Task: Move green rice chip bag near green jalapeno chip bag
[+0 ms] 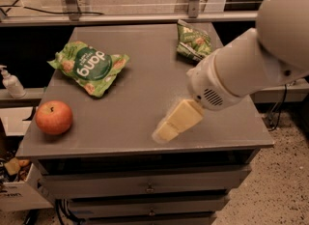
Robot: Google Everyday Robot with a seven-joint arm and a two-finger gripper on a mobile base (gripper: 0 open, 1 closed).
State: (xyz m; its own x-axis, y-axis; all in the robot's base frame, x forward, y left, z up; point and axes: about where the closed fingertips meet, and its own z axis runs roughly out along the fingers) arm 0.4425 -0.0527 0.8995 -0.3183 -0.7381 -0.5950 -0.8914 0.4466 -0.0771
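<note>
The green rice chip bag [90,66], light green with a dark round "dang" logo, lies flat on the left part of the grey table top [140,98]. The green jalapeno chip bag [193,41], smaller and darker, lies at the far right of the table. My gripper [166,128], with pale yellow fingers, hangs from the white arm [256,60] over the front middle of the table, well right of and nearer than the rice bag. It holds nothing that I can see.
A red apple [54,117] sits near the front left corner. A soap dispenser [10,81] stands on a ledge left of the table. Drawers [145,185] are below the top. A railing [125,16] runs behind.
</note>
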